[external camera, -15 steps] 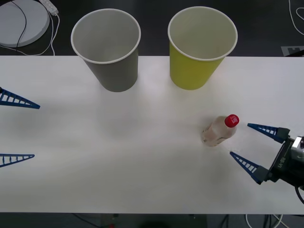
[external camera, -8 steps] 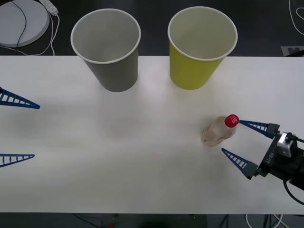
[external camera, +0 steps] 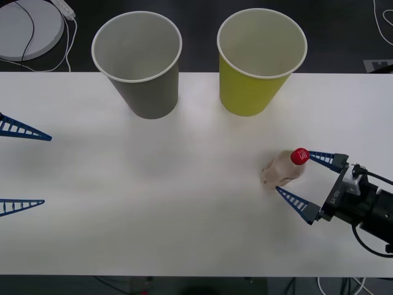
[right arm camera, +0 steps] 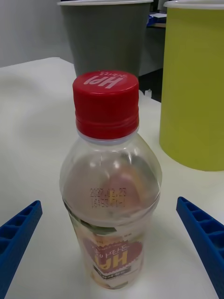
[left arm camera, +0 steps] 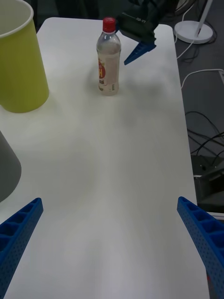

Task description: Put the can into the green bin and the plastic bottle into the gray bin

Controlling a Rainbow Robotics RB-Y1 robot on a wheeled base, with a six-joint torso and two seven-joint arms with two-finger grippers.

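The plastic bottle [external camera: 284,169] stands upright on the white table [external camera: 153,184], clear with a red cap [right arm camera: 106,103]. My right gripper [external camera: 293,171] is open, one blue finger on each side of the bottle without touching it. The bottle [right arm camera: 110,187] stands between the fingertips [right arm camera: 21,229] in the right wrist view. The gray bin [external camera: 136,64] stands at the back left and the green bin [external camera: 261,61] at the back right, both upright. My left gripper [external camera: 47,169] hangs open at the table's left edge. The can is out of view.
A white round base [external camera: 24,27] with cables lies on the floor behind the table's left corner. In the left wrist view, cables [left arm camera: 203,140] run on the floor past the table's edge. Bare table stretches between the bottle [left arm camera: 108,58] and my left gripper [left arm camera: 109,201].
My right gripper has slid left toward the bottle, and its open fingers now flank it. The bottle, both bins and the left arm have not moved.
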